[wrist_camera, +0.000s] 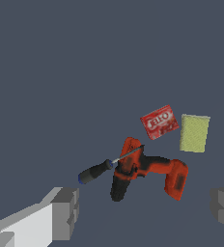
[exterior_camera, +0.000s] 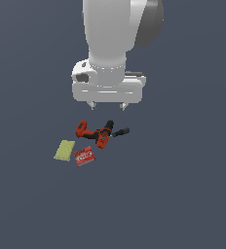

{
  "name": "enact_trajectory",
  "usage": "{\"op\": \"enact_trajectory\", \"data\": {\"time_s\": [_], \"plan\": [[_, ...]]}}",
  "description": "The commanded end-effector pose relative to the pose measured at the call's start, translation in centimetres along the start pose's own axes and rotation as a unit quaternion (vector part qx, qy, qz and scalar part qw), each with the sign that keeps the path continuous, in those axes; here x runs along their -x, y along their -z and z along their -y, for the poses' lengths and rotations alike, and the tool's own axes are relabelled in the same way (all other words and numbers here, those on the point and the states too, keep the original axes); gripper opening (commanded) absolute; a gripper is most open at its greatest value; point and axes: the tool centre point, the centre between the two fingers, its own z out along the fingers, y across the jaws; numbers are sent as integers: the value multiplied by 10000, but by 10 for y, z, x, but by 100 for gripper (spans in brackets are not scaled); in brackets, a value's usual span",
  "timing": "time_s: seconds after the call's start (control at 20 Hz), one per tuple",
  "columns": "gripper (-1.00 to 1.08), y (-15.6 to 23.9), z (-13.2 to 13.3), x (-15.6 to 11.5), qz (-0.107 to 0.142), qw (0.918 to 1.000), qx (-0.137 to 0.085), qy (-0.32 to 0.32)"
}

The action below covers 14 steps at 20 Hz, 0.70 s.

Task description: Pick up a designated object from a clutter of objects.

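The designated object is a small flat red box with white lettering (exterior_camera: 84,156) (wrist_camera: 160,122), lying on the dark floor beside a yellow-green pad (exterior_camera: 65,150) (wrist_camera: 194,133). The rest of the clutter is an orange-red and black drill (exterior_camera: 96,133) (wrist_camera: 145,170) and a dark stick-like tool (exterior_camera: 120,132) (wrist_camera: 98,170) that rests against the drill. My gripper (exterior_camera: 107,105) (wrist_camera: 145,212) hangs open well above the drill, with nothing between its fingers (wrist_camera: 65,212). The red box lies apart from the gripper, toward the exterior view's left and nearer the camera.
The items lie on a plain dark grey floor (exterior_camera: 183,194). The arm's white body (exterior_camera: 110,44) fills the upper middle of the exterior view.
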Motion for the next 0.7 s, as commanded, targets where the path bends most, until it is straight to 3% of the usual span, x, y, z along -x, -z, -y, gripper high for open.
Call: {"op": "enact_trajectory", "data": {"time_s": [0.0,0.65], "plan": [[100,1,1,0,-3,10000,2,14],[100,-28,-10,-14,2,9977,-93,-678]]}}
